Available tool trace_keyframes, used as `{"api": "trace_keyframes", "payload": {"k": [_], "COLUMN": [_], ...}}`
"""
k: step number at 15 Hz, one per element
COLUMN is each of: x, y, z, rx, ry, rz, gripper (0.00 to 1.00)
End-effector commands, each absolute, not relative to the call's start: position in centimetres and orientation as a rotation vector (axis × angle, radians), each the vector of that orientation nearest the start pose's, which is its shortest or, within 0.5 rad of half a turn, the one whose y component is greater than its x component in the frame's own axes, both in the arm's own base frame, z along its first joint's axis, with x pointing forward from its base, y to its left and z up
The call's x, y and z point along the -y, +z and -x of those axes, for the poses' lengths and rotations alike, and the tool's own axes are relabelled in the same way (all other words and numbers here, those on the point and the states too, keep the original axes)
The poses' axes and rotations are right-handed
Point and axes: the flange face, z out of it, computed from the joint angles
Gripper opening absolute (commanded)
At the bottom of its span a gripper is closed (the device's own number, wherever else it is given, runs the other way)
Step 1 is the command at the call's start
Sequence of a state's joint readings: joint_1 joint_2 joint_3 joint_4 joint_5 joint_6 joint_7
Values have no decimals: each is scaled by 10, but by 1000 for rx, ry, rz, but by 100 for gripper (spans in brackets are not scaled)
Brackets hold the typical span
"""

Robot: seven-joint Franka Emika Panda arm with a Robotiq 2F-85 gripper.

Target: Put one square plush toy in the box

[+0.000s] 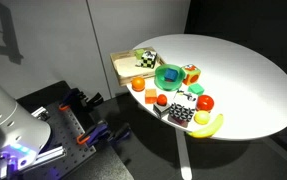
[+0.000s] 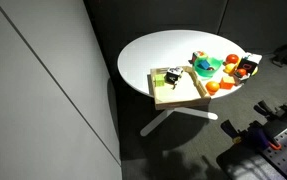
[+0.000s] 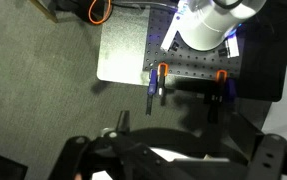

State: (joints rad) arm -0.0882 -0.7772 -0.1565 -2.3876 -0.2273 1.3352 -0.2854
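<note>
The black-and-white square plush toy [image 1: 179,115] lies on the white round table near its front edge, beside a banana; it also shows in an exterior view [image 2: 244,72]. The tan box [image 1: 121,67] sits at the table's edge, seen in both exterior views [image 2: 178,98]. It holds a checkered cube with yellow-green tints [image 1: 146,58]. My gripper [image 3: 173,160] shows only in the wrist view, dark, fingers spread apart and empty. It hangs high above the table's edge, on the side facing the robot base.
On the table [image 1: 243,80] are a green bowl [image 1: 169,75], an orange-red cube [image 1: 190,72], a red tomato [image 1: 204,102], orange fruits [image 1: 138,83] and a banana [image 1: 209,125]. My white arm [image 1: 8,115] is beside the table, above the clamped base [image 3: 193,75].
</note>
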Motion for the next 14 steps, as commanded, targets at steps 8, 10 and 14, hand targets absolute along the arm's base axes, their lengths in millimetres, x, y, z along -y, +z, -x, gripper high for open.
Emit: {"api": "trace_keyframes", "payload": {"k": [8,10,14], "x": [104,103,103], "y": [551,550,545], "z": [-276,-284,-304], "rx": [100,100,109], "ry": [470,448,366], "rz": [3149,3146,3139], "gripper": [100,100,100]}}
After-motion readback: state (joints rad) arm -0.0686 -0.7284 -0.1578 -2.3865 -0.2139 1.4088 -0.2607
